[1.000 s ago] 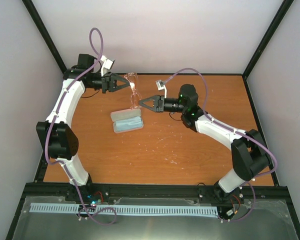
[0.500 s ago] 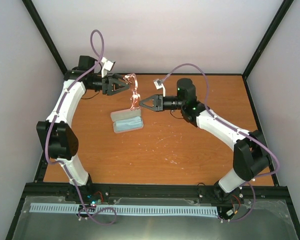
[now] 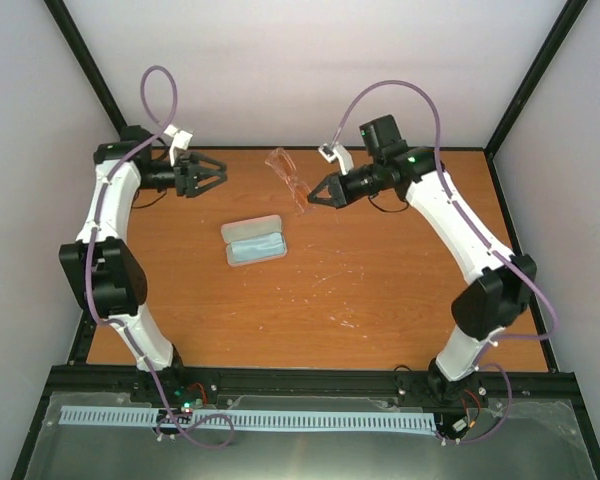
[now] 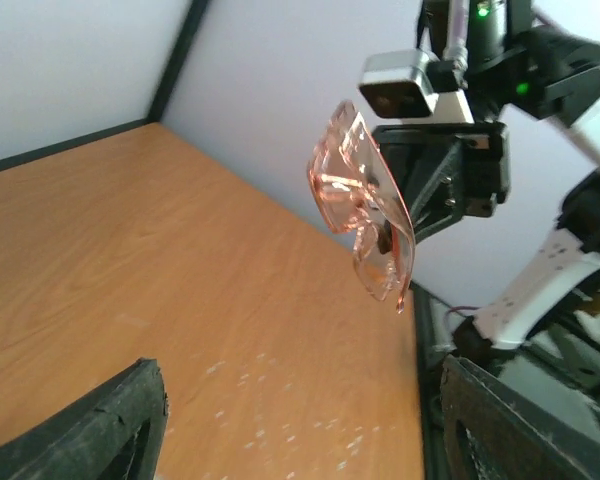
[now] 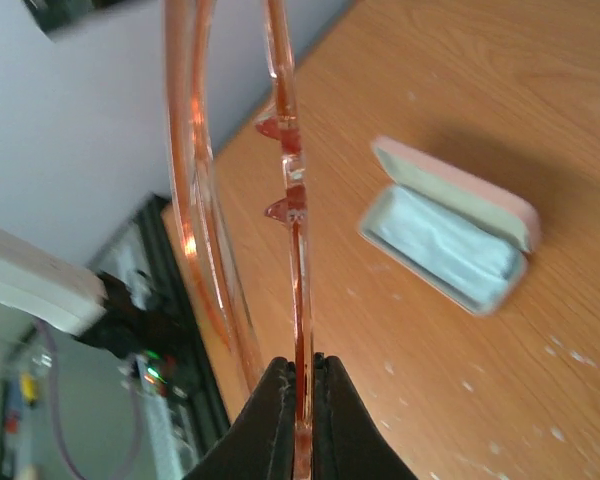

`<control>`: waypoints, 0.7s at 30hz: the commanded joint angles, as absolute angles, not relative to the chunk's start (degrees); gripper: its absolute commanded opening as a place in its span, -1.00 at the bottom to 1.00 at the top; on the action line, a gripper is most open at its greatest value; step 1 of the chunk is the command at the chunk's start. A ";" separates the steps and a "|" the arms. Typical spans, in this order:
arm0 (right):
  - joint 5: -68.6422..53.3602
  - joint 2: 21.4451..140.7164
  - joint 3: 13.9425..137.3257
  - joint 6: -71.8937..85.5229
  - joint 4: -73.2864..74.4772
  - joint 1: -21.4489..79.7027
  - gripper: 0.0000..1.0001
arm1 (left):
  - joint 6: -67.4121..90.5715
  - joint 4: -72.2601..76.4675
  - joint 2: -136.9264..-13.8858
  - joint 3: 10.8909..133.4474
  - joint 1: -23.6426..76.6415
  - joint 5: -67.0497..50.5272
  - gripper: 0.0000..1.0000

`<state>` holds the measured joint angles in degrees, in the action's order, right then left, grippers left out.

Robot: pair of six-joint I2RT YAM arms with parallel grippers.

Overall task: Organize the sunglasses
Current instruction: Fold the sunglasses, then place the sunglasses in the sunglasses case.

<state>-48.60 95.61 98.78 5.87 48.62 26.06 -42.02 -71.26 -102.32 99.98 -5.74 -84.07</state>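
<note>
The sunglasses point(image 3: 289, 178), thin translucent orange-pink, hang in the air above the back of the table. My right gripper point(image 3: 313, 196) is shut on them, and its wrist view shows the jaws pinching the frame point(image 5: 300, 300). The left wrist view shows the sunglasses point(image 4: 365, 205) held up ahead by the right gripper. My left gripper point(image 3: 220, 176) stands open and empty to the left of the sunglasses, apart from them, with its dark fingers point(image 4: 125, 425) at the bottom corners of its wrist view.
A pink oblong case point(image 3: 253, 241) lies open on the wooden table point(image 3: 380, 290) left of centre, its pale blue lining up; it also appears as the case point(image 5: 450, 240) below the sunglasses. Black frame posts stand at the back corners.
My left gripper has opened, let go of the sunglasses and drawn back to the left. My right gripper has closed on them and carried them to the right.
</note>
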 commanded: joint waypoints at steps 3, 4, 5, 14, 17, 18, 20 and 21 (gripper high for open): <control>-36.53 101.93 103.55 -15.06 68.57 27.51 -0.94 | -50.06 -75.33 -104.50 103.81 -10.20 -78.30 0.49; -37.11 102.33 103.72 -18.81 68.72 28.05 -0.94 | -50.20 -75.32 -104.88 104.14 -10.24 -78.06 0.48; -35.96 103.08 105.60 -23.77 70.26 29.15 -0.94 | -50.33 -75.34 -105.38 104.41 -10.24 -77.97 0.47; -21.43 111.57 111.04 -31.44 70.87 35.11 -0.94 | -50.95 -70.09 -115.48 109.48 -10.14 -69.80 -0.47; -17.66 112.04 108.16 -33.53 69.97 37.00 -0.94 | -52.02 -68.99 -120.79 115.18 -9.82 -62.64 -0.65; -15.82 112.29 107.40 -34.58 69.16 37.61 -0.94 | -52.33 -69.33 -122.62 117.50 -9.83 -60.67 -0.66; -11.68 113.78 107.36 -35.81 67.45 38.39 -0.94 | -54.05 -71.12 -125.79 122.48 -9.82 -57.75 -0.67; -10.57 114.93 108.41 -36.46 67.13 38.71 -0.94 | -54.66 -71.77 -127.11 123.66 -9.82 -56.78 -0.67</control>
